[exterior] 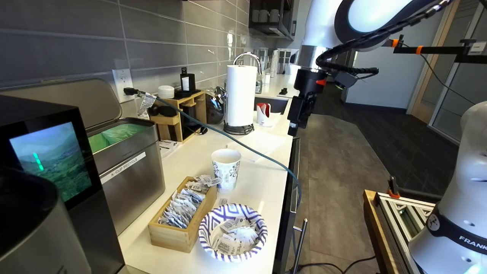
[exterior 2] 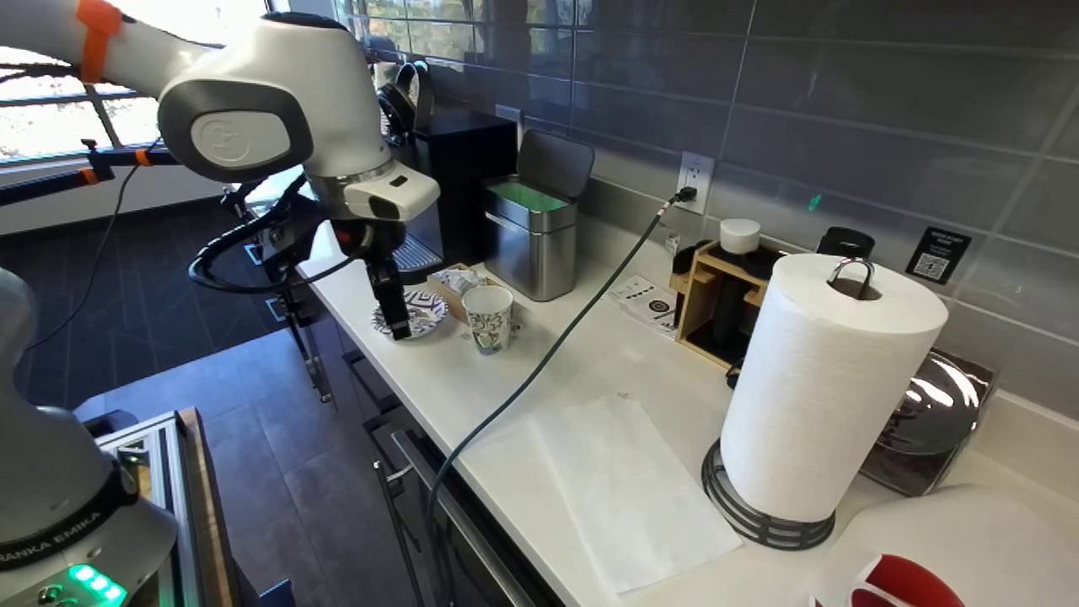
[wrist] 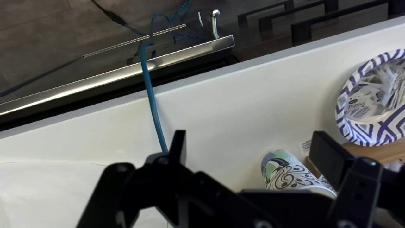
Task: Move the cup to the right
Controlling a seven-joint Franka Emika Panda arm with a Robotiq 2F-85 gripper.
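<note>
Gripper released. Clearest from the wrist view: my two fingers stand wide of each other, white counter showing through the gap. In both exterior views I hang in the air, apart from the cup.

Cup: upright on the counter, just beside the wooden box of sachets; whether a sachet touches its wall, I cannot tell. Dark scrollwork on its side in an exterior view; green patches too in an exterior view. Wrist view gives green and blue near the base, while my black body hides part of it toward the mouth.

Bowl, blue-patterned, sachets inside: whole in an exterior view; in an exterior view my fingers cover part of its pattern; wrist view crops it at the right edge.

Bin: lettering K-CUP RECYCLE legible in an exterior view, along with a faucet. In an exterior view, a window. Paper towel roll in both exterior views, a white sheet flat near it; wrist view has the sheet too, lower left. Cable in all three.
</note>
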